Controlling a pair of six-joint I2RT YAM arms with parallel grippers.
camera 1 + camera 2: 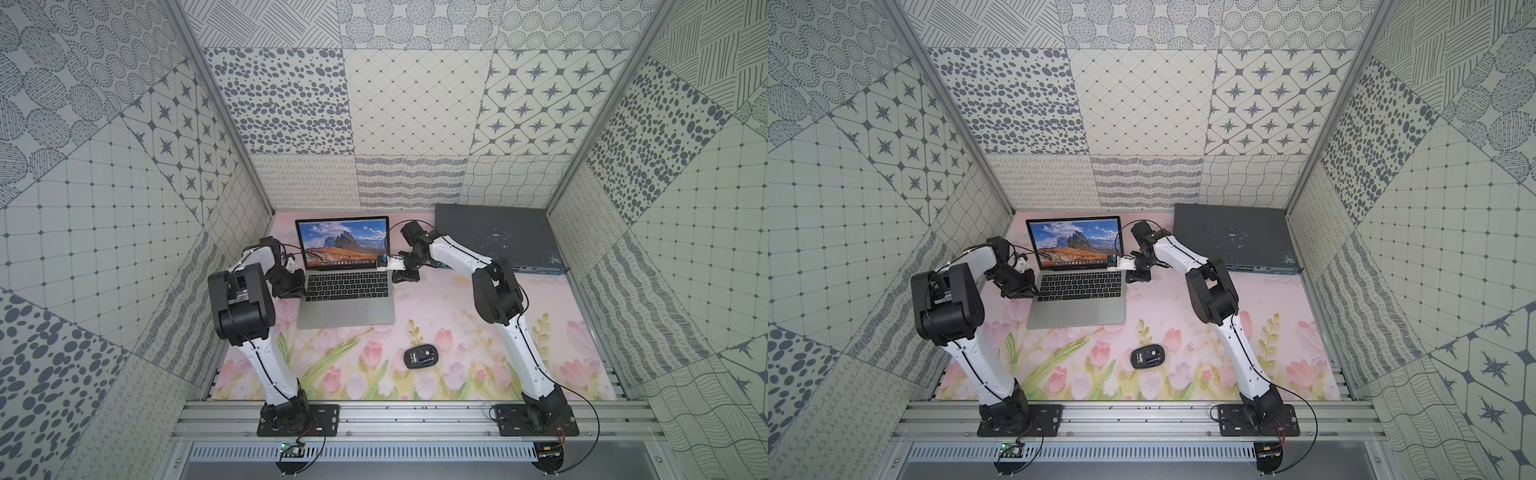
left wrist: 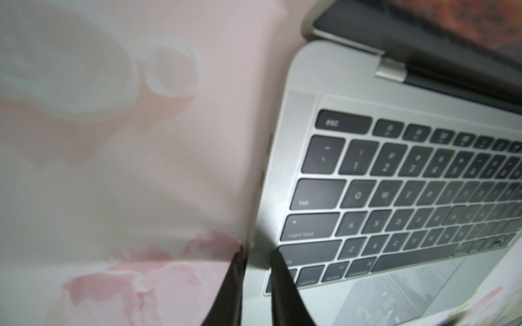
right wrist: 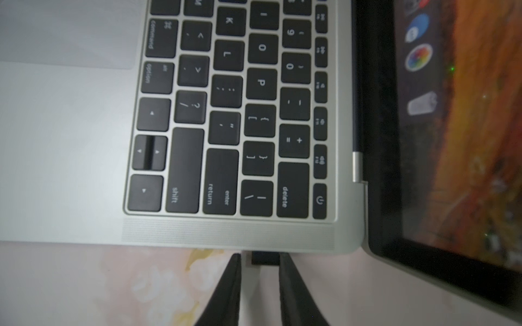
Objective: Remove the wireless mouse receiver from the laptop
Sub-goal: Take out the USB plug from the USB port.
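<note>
Receiver [image 3: 265, 258] is seen as a small black nub plugged into the R edge of the laptop [image 3: 70, 155], near the back corner by the return/delete keys, sticking out over the mat [image 3: 113, 282]. It is flanked by the R gripper [image 3: 261, 265], whose jaws are set apart w/ the nub btw. them. One of the fingers [image 3: 291, 282] is touching the nub's side. A thin pale strip is seen btw. the nub and the other finger, so no clamp is shown. Both tips are brought right up to the laptop's edge.

In both top views the nub is too small to be made out. There the R gripper [image 1: 395, 270] [image 1: 1127, 270] is seen at the R side of the laptop [image 1: 345, 309] [image 1: 1075, 311], just by the hinge.

L gripper [image 2: 258, 251] is placed at the laptop's [image 2: 305, 70] L edge, w/ its jaws held a little apart. One tip is on the mat side just beside the edge. The other finger [image 2: 282, 282] is over the deck by the shift key; contact w/ the deck can't be told. The same gripper [image 1: 297, 291] [image 1: 1030, 293] is seen in both top views.

Laptop is laid open on the floral mat, screen raised, mountain scene shown. A black mouse [image 1: 421, 357] [image 1: 1148, 357] is lying nearer the arm bases, well apart from the laptop. A dark grey box [image 1: 494, 232] [image 1: 1229, 232] is set at the back R.
</note>
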